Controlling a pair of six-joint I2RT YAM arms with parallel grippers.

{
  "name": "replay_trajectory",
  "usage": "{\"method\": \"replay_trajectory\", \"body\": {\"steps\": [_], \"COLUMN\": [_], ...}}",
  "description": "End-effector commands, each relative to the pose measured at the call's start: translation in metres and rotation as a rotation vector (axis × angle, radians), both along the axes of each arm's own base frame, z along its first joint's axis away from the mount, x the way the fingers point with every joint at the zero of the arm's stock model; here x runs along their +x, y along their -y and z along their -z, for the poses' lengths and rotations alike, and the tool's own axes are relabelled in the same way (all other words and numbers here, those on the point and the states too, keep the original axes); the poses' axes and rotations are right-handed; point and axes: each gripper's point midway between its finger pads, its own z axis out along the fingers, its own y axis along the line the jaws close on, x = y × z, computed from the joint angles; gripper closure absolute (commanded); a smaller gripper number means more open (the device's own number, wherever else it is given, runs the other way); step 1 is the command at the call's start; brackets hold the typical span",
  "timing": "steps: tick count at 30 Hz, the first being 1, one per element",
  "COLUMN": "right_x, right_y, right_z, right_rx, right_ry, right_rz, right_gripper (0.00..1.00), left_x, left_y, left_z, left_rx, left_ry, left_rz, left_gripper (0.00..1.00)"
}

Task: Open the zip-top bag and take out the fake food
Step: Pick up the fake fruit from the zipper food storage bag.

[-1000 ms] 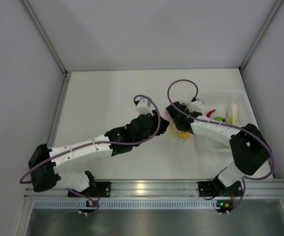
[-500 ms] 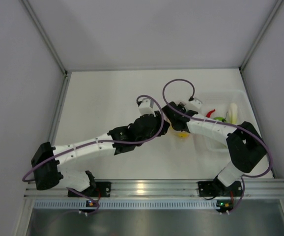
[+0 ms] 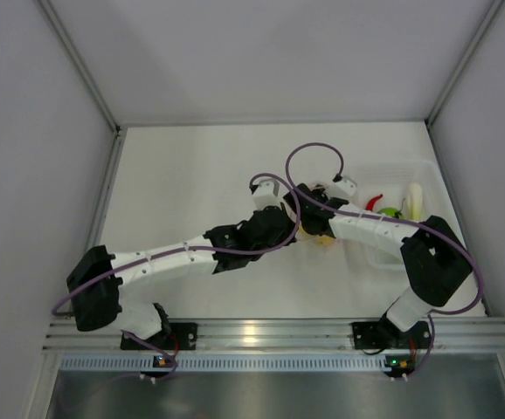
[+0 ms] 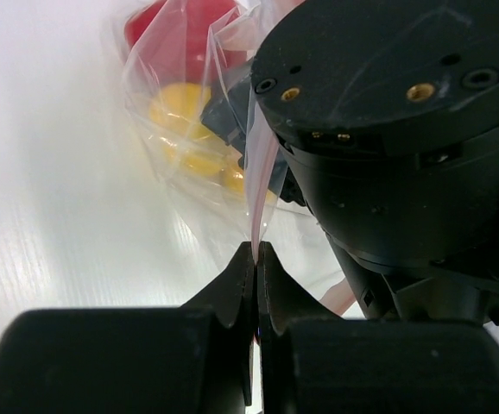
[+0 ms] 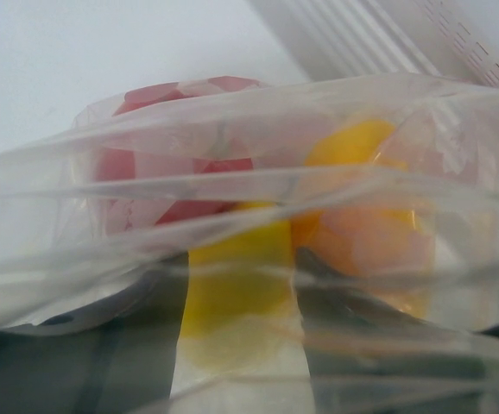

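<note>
White table (image 3: pixel 174 192), right of centre: your left hand (image 4: pixel 256 259) pinches the zip-top bag (image 4: pixel 167 138) by its pink strip beside the tray (image 3: pixel 429 168), your right hand (image 3: pixel 314 218) has a grip you cannot tell, and the fake food (image 5: pixel 232 276) sits inside, not yet removed.

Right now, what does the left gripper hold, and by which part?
The left gripper holds the zip-top bag, pinched shut on its pink zip edge.

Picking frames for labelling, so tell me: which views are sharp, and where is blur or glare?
Top external: sharp, evenly lit, a small glare spot on the rail. Left wrist: table washed out, left end effector dark and soft up close. Right wrist: the bag fills the frame, blurred, food hazy behind it.
</note>
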Motion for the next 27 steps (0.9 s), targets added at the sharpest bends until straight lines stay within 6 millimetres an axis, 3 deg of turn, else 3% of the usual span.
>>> {"method": "replay_trajectory", "body": {"steps": [1,7,8,15,22,27], "right_x": [-0.001,-0.001,0.0,0.002,0.01,0.017], "right_y": [-0.001,-0.012,-0.018,-0.016,-0.018,-0.022], "right_z": [-0.007,0.003,0.004,0.013,0.017,0.033], "right_rx": [0.0,0.047,0.084,0.131,0.123,0.112], "right_ry": [0.029,-0.004,-0.006,-0.024,-0.053,-0.111], "right_rz": [0.005,-0.03,-0.042,-0.045,-0.07,-0.088], "right_gripper": [0.46,0.45,0.45,0.44,0.42,0.39], "left_x": [0.007,0.004,0.001,-0.012,-0.017,-0.019], "left_y": [0.008,0.006,0.006,0.0,0.003,0.003], "left_z": [-0.023,-0.034,-0.038,-0.072,-0.072,-0.067], "left_rx": [-0.052,-0.051,-0.058,-0.077,-0.091,-0.091], "left_ry": [0.035,0.064,0.07,0.161,0.147,0.135], "left_rz": [-0.02,0.001,0.007,0.001,0.03,0.032], "left_gripper": [1.0,1.0,1.0,1.0,1.0,1.0]}}
